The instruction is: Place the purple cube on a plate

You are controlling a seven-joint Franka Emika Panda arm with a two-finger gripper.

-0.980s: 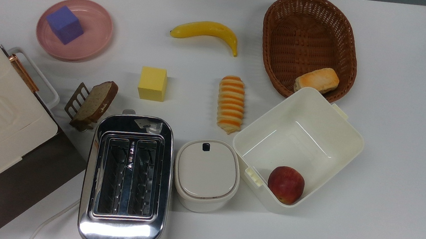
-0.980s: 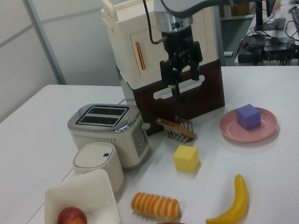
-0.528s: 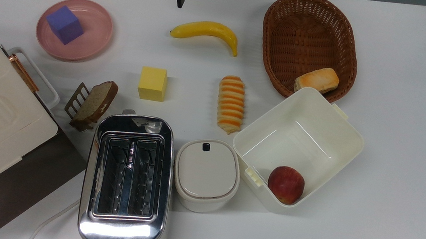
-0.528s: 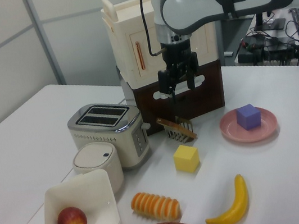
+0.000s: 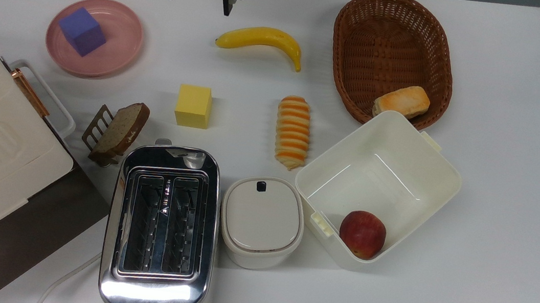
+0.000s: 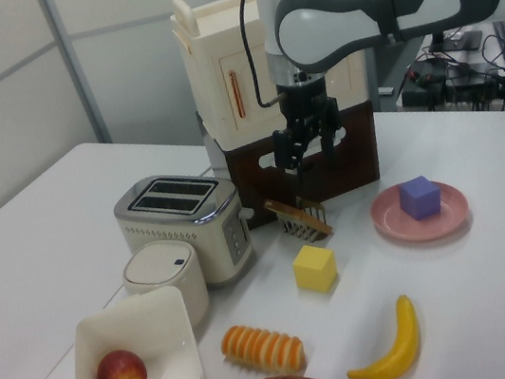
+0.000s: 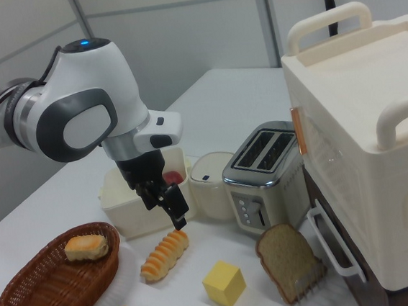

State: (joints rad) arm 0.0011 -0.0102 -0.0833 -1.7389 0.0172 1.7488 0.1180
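The purple cube (image 5: 82, 30) was found seated on the plate (image 5: 120, 45), toward the top view's lower left of the gripper (image 5: 197, 0), whose jaws were spread wide and held nothing.

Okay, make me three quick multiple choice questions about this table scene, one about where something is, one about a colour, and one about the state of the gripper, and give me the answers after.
1. Where is the purple cube?
A. in the wicker basket
B. on the pink plate
C. on top of the toaster

2. What colour is the cube near the bread slice?
A. yellow
B. green
C. red

3. What state is the gripper in?
A. shut on the banana
B. shut on the apple
C. open, holding nothing

Answers:
1. B: the cube rests inside the rim of the pink plate.
2. A: the yellow cube stands on the table right of the bread slice in the top view.
3. C: its fingers stand apart with nothing between them.
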